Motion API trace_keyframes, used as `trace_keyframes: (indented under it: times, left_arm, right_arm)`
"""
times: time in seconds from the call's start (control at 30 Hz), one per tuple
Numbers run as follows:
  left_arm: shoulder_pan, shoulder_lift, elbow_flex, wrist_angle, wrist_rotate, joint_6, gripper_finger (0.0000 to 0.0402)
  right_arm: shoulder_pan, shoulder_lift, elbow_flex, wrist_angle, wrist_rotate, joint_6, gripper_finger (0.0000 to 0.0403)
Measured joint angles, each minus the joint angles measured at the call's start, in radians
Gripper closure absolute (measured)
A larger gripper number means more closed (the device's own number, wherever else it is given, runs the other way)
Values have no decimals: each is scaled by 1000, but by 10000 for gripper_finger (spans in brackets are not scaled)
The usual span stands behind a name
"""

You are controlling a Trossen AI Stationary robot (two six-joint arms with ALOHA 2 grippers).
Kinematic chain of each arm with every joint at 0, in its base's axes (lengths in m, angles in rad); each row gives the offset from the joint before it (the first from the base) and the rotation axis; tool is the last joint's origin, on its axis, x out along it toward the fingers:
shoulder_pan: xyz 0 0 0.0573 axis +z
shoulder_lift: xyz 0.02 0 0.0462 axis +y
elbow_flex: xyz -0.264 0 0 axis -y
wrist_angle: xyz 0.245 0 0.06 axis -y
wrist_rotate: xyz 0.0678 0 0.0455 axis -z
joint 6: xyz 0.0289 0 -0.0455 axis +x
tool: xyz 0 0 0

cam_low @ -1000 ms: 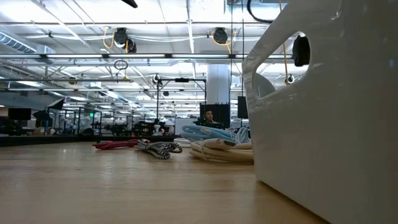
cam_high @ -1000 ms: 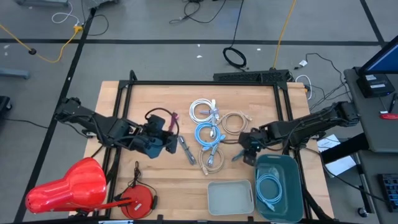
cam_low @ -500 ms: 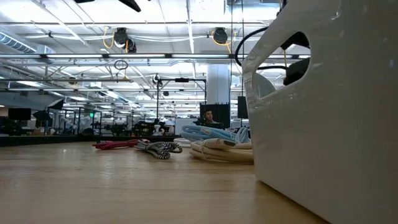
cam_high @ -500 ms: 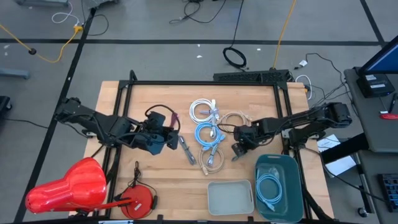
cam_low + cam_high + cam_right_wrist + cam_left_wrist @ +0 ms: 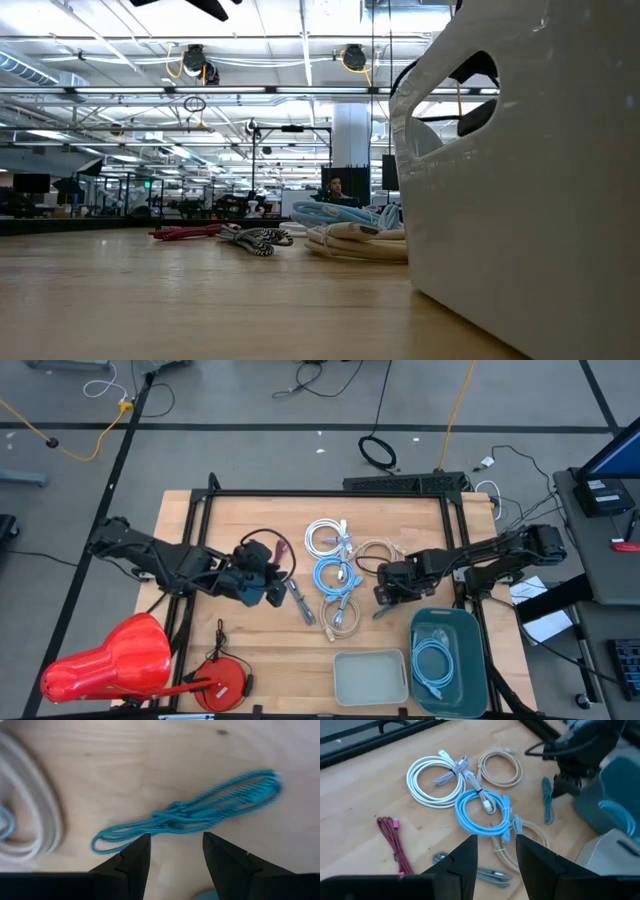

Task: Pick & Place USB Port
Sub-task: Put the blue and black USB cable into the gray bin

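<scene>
A small teal cable bundle [image 5: 190, 817] lies flat on the wooden table; it also shows in the high view [image 5: 381, 612] and the left wrist view [image 5: 547, 806]. My right gripper [image 5: 172, 851] is open just above it, its fingertips near the bundle's middle, and shows in the high view [image 5: 385, 598]. My left gripper [image 5: 277, 592] is open and empty at the table's left middle, above a grey braided cable [image 5: 301, 601]. A teal bin [image 5: 470, 622] at the near right holds a coiled light-blue cable [image 5: 432, 660].
Coiled cables lie mid-table: white [image 5: 328, 538], blue [image 5: 336, 575], beige [image 5: 378, 555], another beige [image 5: 343, 618], and a maroon one [image 5: 395, 845]. A white bin [image 5: 370, 676] stands at the near edge. A red object [image 5: 110, 660] and its round base [image 5: 225, 680] lie near left.
My right gripper has moved down a little and stands over the teal cable bundle. My left gripper has shifted slightly. The cables have not moved.
</scene>
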Motion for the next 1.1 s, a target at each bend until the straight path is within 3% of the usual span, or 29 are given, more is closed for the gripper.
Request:
trace_keyframes:
  times: [0.23,0.53,0.8,0.93,1.1]
  left_arm:
    - [12,-6,-1,0,90,160,266]
    - [-6,-6,-1,-11,108,281,266]
    - [-14,-22,-1,-62,100,284,266]
    - [-14,-23,-1,-60,98,270,266]
    - [-15,-24,-1,-59,98,261,266]
  right_arm:
    - [-6,6,-4,-92,6,126,232]
    - [-10,4,-117,196,26,300,232]
    - [-5,3,-169,212,53,315,239]
    - [-4,4,-170,210,103,317,286]
    - [-4,4,-171,236,134,276,385]
